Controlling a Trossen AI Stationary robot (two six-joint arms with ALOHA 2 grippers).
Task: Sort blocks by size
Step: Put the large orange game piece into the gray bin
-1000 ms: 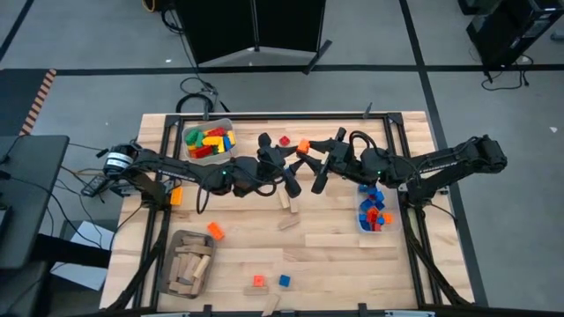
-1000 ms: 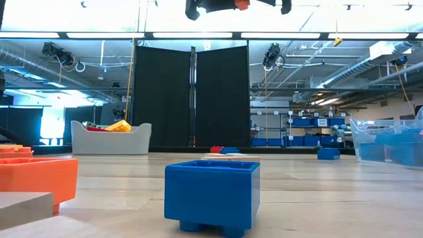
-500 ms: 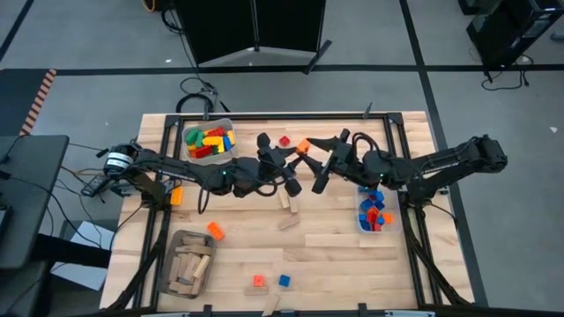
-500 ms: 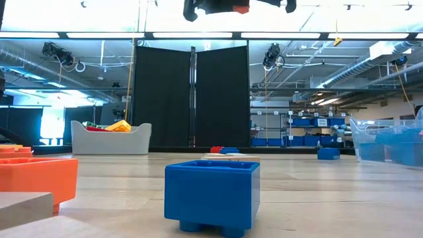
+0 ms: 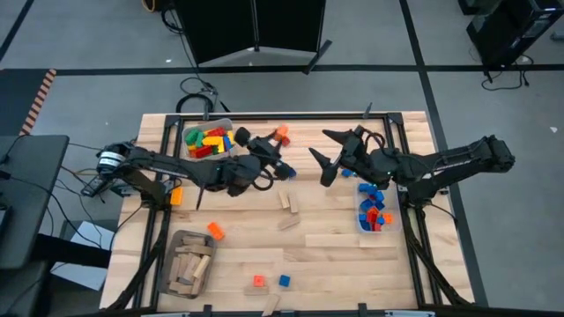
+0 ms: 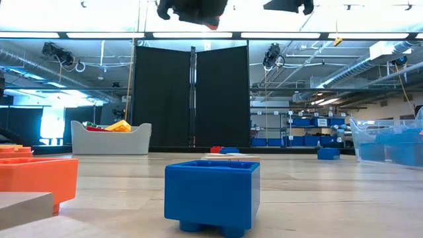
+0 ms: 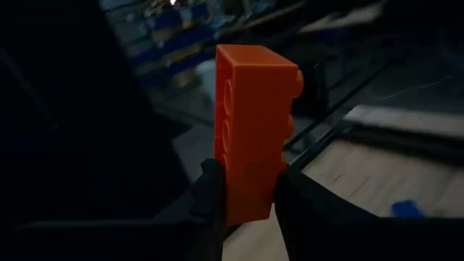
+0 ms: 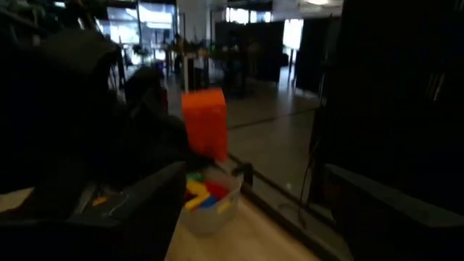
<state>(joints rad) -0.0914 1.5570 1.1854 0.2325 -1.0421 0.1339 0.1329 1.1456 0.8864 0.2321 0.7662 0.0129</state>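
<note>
Left gripper holds the orange brick, upper centre.
Its fingers clamp it; the right gripper, beside, stands wide open and empty.

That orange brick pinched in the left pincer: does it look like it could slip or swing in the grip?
The orange brick looks like rigid moulded plastic, so it probably won't flex. The left pincer clamps only its lower end, with most of the brick standing clear, so it might pivot if bumped. Its flat sides look smooth, so some slip seems possible, though it is likely light.
</note>
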